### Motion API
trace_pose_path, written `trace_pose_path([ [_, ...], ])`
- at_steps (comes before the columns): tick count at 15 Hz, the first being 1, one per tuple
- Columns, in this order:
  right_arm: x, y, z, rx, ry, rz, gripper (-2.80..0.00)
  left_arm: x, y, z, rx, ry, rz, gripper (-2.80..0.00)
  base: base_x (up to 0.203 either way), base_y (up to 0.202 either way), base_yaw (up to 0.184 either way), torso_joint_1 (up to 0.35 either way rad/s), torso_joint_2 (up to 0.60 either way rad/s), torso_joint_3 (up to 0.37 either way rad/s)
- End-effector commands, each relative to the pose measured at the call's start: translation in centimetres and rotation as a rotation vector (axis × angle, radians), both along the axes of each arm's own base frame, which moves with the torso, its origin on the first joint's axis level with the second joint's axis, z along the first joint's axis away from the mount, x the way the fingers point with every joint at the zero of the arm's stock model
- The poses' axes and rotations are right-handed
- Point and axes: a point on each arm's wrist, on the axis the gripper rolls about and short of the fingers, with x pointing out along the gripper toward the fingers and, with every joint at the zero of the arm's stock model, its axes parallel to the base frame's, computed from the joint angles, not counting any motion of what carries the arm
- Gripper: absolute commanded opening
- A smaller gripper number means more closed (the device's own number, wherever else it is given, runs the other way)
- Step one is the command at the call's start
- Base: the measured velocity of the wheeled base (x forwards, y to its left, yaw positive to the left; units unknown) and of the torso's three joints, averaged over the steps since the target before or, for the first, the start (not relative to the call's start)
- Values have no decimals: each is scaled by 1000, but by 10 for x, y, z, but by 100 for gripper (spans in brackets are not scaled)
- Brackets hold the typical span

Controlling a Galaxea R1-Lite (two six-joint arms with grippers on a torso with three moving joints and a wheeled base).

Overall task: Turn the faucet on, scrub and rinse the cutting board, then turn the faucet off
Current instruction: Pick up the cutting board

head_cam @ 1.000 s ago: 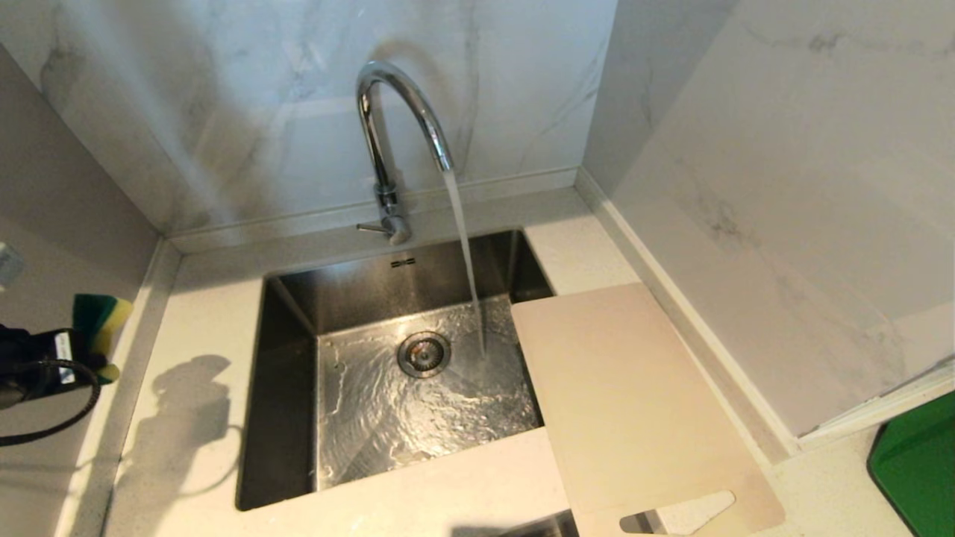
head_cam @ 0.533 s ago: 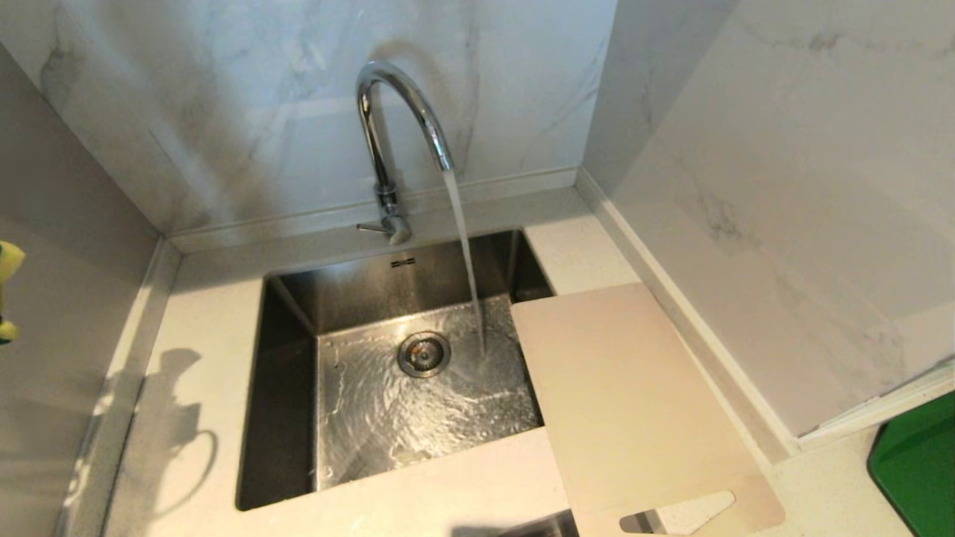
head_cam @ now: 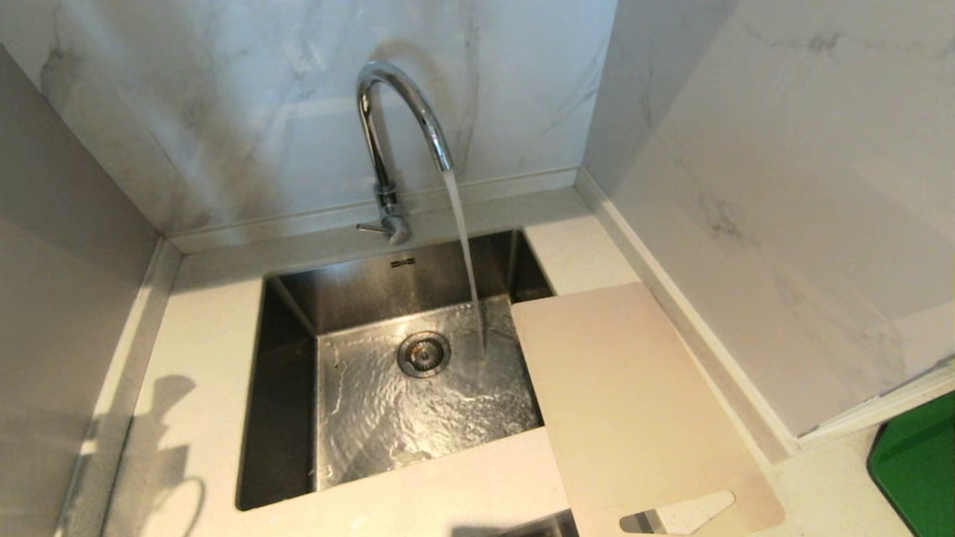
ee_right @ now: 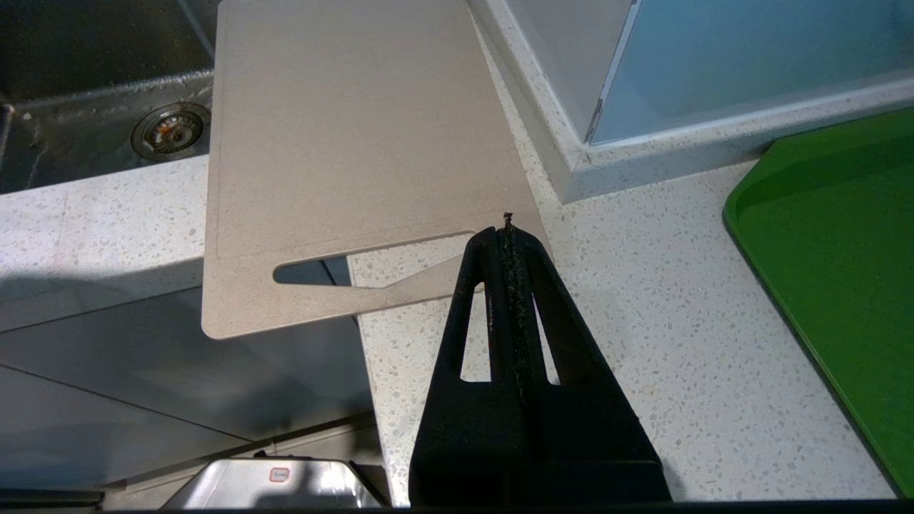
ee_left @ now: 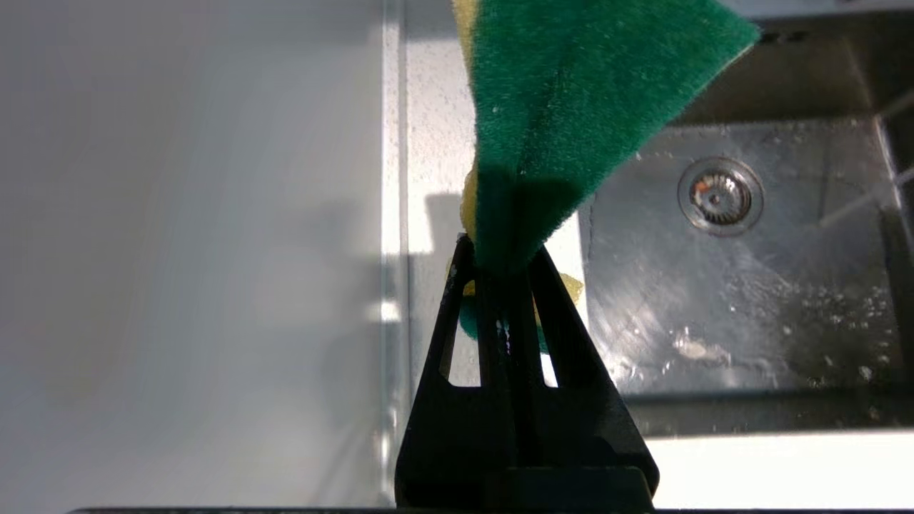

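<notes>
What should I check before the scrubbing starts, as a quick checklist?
1. Water running from the faucet: ok.
2. Sponge clamped in the left hand: ok.
3. Cutting board in place, lying flat across the sink's right edge and the counter: ok.
4. Board under the stream: not ok, the water falls just beside its edge.
5. Right hand shut and empty, near the board's handle slot: ok.
6. Board's surface wet: cannot tell.
</notes>
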Motion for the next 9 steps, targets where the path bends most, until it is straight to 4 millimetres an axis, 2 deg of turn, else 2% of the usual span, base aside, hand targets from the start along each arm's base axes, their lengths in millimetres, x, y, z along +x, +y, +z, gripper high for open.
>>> trace_pose_path([
  [1,0,0,0,-1,-2,0,-280,-24,-5,-17,5,-21,-3,-280,0,0,0,0,0,0],
  [3,0,0,0,-1,-2,0,-280,-38,-8,-37,7,-9,-26,-280,0,0,0,0,0,0],
  [9,0,0,0,-1,-2,0,-280,-71,-17,-70,22,-66,-53,-280,0,0,0,0,0,0],
])
